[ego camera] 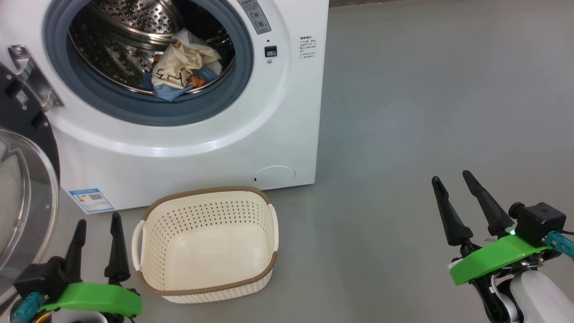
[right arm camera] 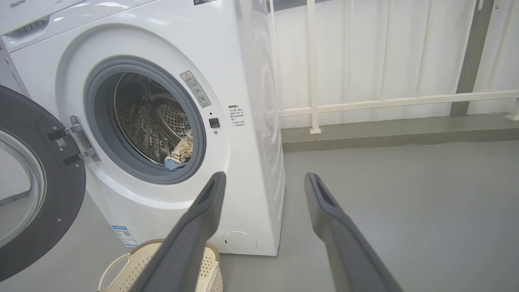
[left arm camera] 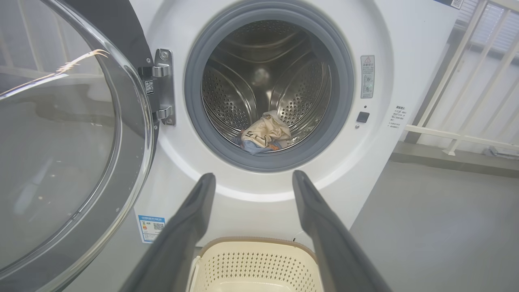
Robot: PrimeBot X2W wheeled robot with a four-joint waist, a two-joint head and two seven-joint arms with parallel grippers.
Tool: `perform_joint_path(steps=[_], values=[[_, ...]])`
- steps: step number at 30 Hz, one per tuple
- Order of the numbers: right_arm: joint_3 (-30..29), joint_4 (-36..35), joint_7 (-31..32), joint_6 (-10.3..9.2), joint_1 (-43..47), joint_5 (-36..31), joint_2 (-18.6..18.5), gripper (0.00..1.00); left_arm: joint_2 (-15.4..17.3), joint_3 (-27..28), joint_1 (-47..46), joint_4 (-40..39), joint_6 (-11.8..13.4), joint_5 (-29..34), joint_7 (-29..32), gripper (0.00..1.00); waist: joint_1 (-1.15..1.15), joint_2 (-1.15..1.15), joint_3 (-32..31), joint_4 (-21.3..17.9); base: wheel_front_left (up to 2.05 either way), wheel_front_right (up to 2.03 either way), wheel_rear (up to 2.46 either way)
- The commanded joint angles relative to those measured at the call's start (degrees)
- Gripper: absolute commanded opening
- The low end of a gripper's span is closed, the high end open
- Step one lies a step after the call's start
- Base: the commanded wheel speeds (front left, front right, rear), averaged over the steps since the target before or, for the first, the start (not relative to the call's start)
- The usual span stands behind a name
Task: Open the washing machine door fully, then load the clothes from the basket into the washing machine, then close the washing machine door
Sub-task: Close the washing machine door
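- At the near edge of the head view, the left gripper [ego camera: 99,218], with two long dark fingers, is spread wide and holds nothing.
- Well apart from it, the right gripper [ego camera: 450,176] is likewise spread and free above the grey floor [ego camera: 403,112].
- Just beside the left gripper sits the small cream-white perforated plastic basket [ego camera: 148,242], its bare bottom showing.
- The large round glossy black door [ego camera: 24,193] with its bulging glass window stands swung wide.
- Farthest, in the big white front-loading washing machine [ego camera: 287,112], the light blue and cream-beige clothes [ego camera: 184,72] lie low in the steel drum [ego camera: 121,40].
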Motion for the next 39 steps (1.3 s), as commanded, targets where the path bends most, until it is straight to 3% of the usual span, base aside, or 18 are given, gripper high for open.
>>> perform_joint_path(steps=[1, 13, 25, 39], values=[[0.69, -1.24, -0.47, 0.25, -0.34, 1.03, -0.89, 1.0, 1.86, 1.59, -0.36, -1.33, 0.37, -0.39, -0.26, 1.0, 0.0, 0.0, 0.01, 0.08, 0.0, 0.0, 0.0], [0.45, -1.02, -0.47, 0.25, 0.04, 1.11, -0.66, 1.0, 2.1, 1.03, -0.36, -0.79, 2.04, 0.44, -0.33, 1.0, 0.0, 0.0, -0.84, 3.51, 0.0, 0.0, 0.0], [1.17, -0.45, -0.47, 0.25, 0.37, 1.64, -0.36, 1.0, 2.35, 0.53, 1.15, -1.57, 5.07, 1.69, 0.41, 1.0, 0.0, 0.0, -2.61, 12.86, 0.0, 0.0, 0.0], [1.63, -0.24, -0.47, 0.25, 0.9, 1.82, -0.11, 1.0, 3.02, 0.61, 2.15, -2.69, 6.75, 1.47, 1.27, 1.0, 0.0, 0.0, -3.54, 22.28, 0.0, 0.0, 0.0]])
